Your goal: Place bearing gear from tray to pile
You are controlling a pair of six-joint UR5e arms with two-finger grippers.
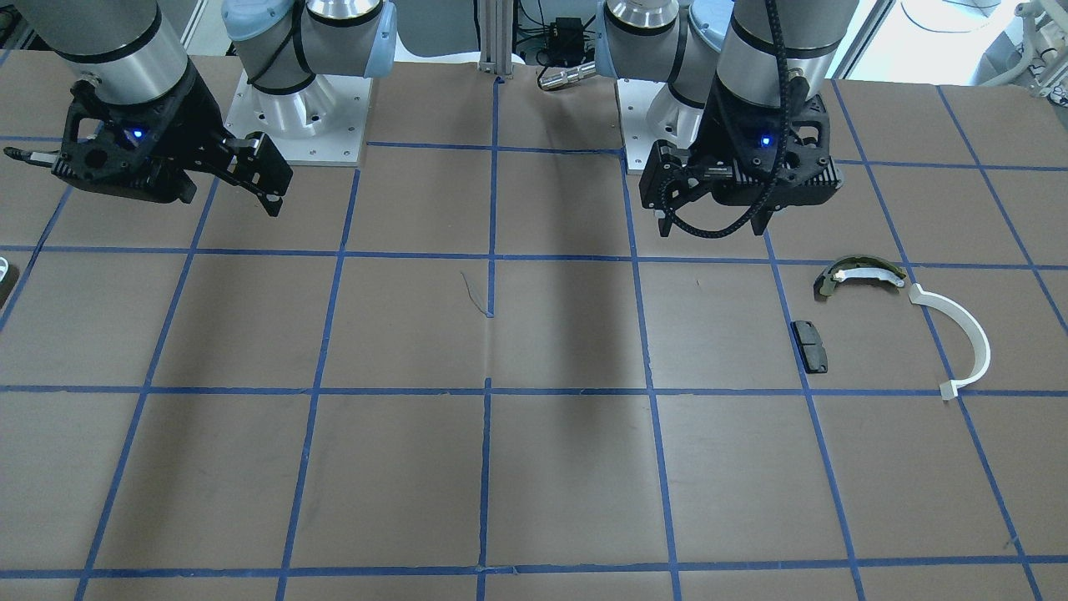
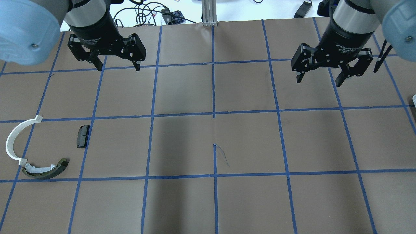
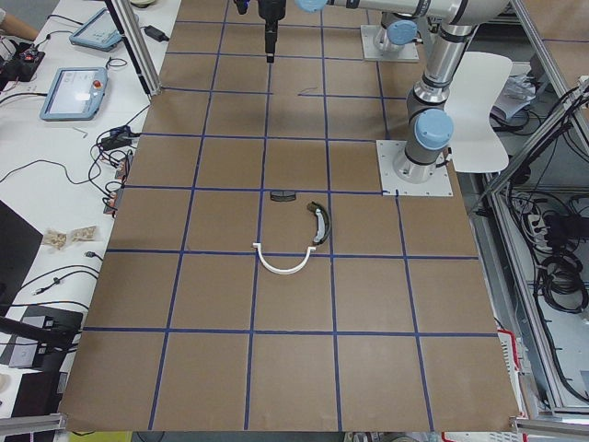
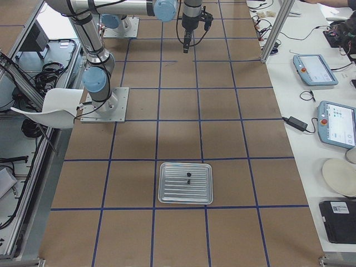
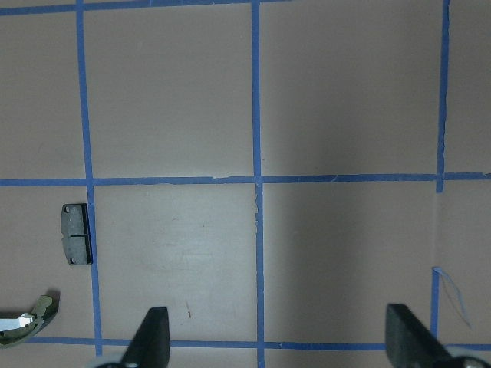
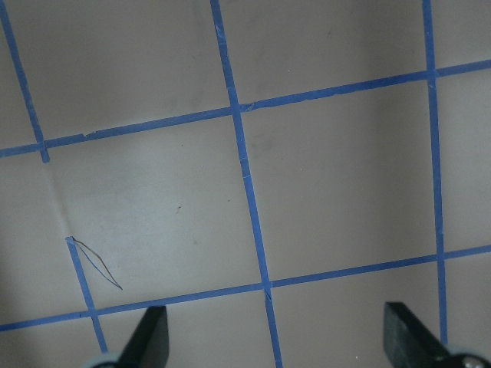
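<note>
The silver tray (image 4: 172, 192) lies on the table at the robot's right end. A small dark part (image 4: 189, 177) on it looks like the bearing gear, too small to make out. The pile lies at the other end: an olive-and-white brake shoe (image 2: 45, 169), a white half-ring arc (image 2: 14, 139) and a black pad (image 2: 83, 136). My left gripper (image 2: 118, 67) hangs open and empty above the table, beyond the pile. My right gripper (image 2: 319, 81) is open and empty too, well short of the tray. In the left wrist view the pad (image 5: 75, 234) sits left of the fingers (image 5: 149, 341).
Brown paper with a blue tape grid (image 2: 214, 113) covers the table. Both arm bases (image 1: 304, 117) stand at the robot's side. Side benches hold tablets (image 4: 339, 122), cables and a white plate (image 4: 340, 177).
</note>
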